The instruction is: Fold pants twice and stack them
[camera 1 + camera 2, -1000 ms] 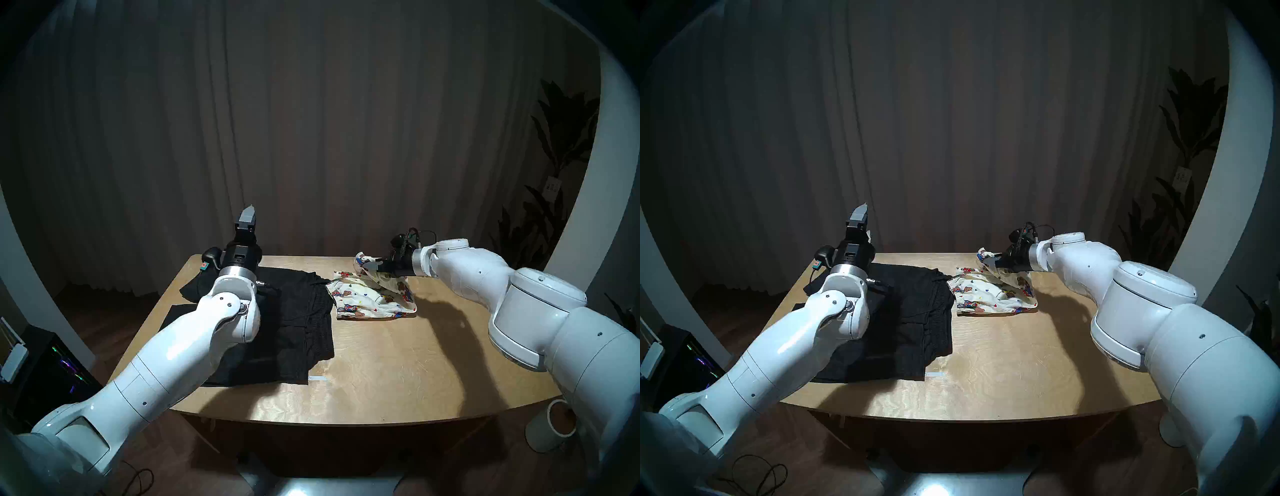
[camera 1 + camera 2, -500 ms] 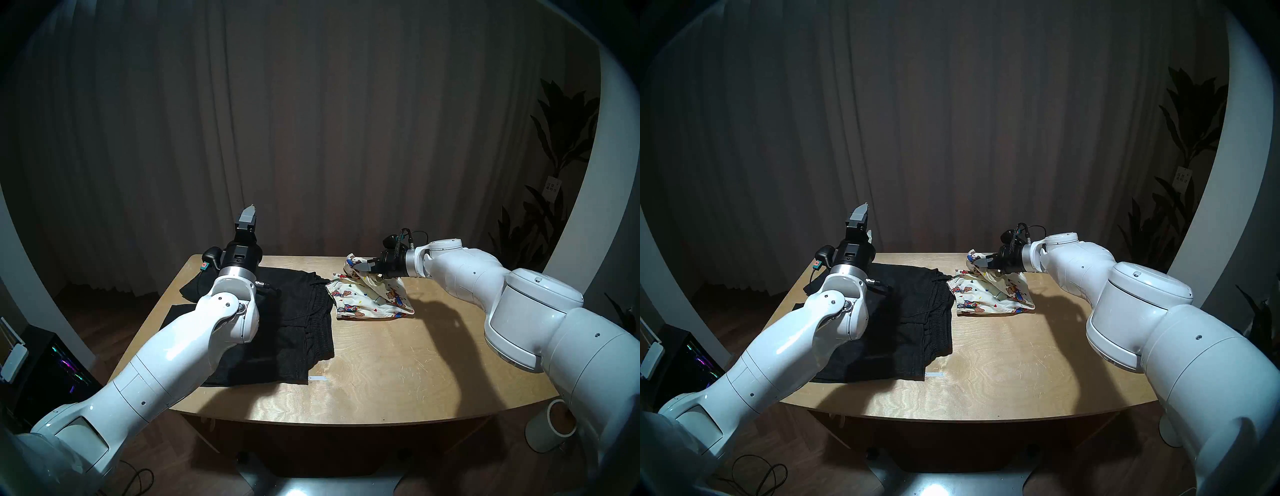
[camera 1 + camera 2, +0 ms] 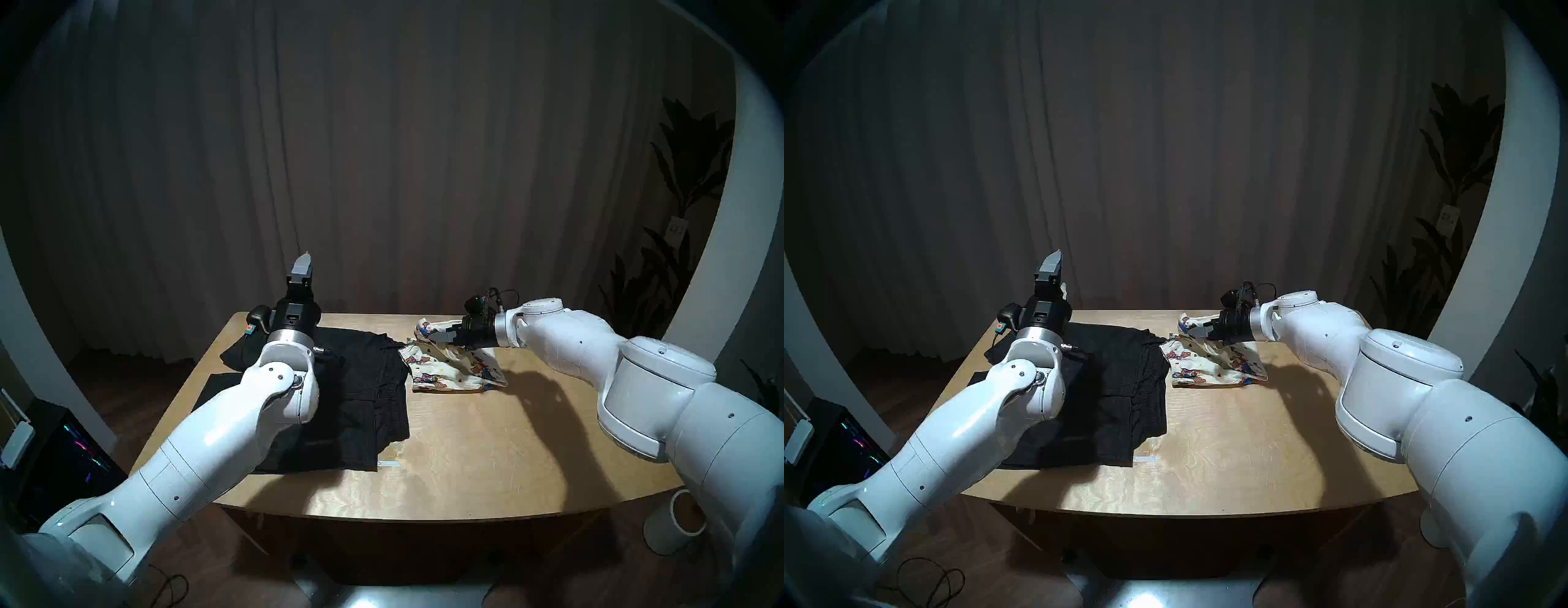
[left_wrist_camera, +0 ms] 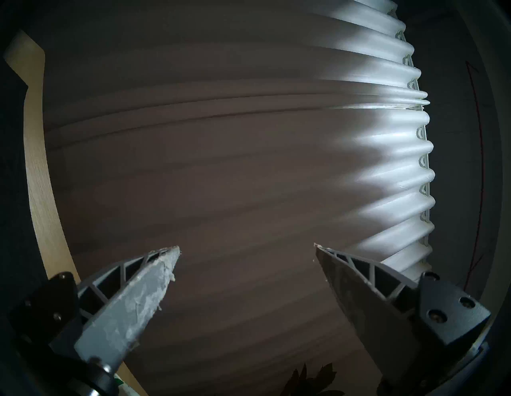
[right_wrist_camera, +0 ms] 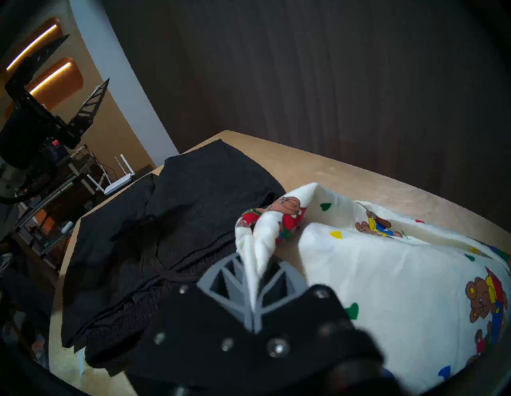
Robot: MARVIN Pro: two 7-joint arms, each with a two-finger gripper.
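The cream teddy-bear pants (image 3: 456, 369) (image 3: 1212, 365) (image 5: 373, 276) lie at the back right of the wooden table (image 3: 488, 458). My right gripper (image 3: 437, 336) (image 3: 1199, 329) (image 5: 255, 265) is shut on a fold of their cloth, lifted over the rest of the pair toward the left. The charcoal-black pants (image 3: 360, 399) (image 3: 1119, 395) (image 5: 171, 226) lie spread on the table's left half, their edge touching the cream pair. My left gripper (image 3: 303, 264) (image 3: 1052, 265) (image 4: 246, 250) is raised above the back left of the table, open and empty, pointing at the curtain.
A dark curtain (image 3: 382, 170) hangs behind the table. A white cup (image 3: 674, 526) stands on the floor at the right, a computer case (image 3: 63, 458) at the left. A small white tape strip (image 3: 388, 464) lies by the black pants' front corner.
My right gripper has carried the held fold of the cream pants leftward and slightly lower over the pair. The left arm has stayed still.
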